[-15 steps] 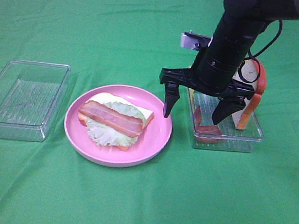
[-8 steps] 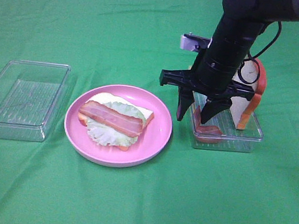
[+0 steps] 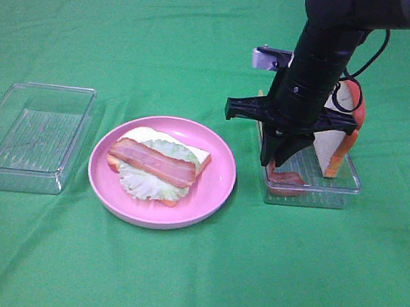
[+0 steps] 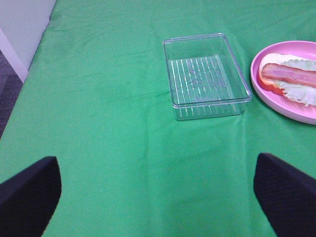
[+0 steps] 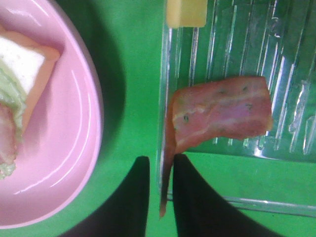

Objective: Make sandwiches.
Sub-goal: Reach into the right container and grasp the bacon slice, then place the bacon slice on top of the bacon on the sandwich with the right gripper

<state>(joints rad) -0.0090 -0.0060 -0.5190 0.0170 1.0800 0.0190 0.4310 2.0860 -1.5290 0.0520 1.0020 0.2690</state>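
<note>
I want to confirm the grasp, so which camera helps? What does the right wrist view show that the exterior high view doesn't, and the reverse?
Only the right wrist view: the right gripper closed on one end of the bacon strip, and a yellow cheese block. Only the exterior high view: the second clear tray, a bread slice standing on edge, and the whole sandwich. Both: the pink plate, the right tray, the strip and the gripper.

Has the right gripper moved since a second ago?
Yes. The right gripper has closed: the finger that hung by the pink plate has swung toward the clear tray, and both now pinch the bacon strip at that tray's plate-side edge.
</note>
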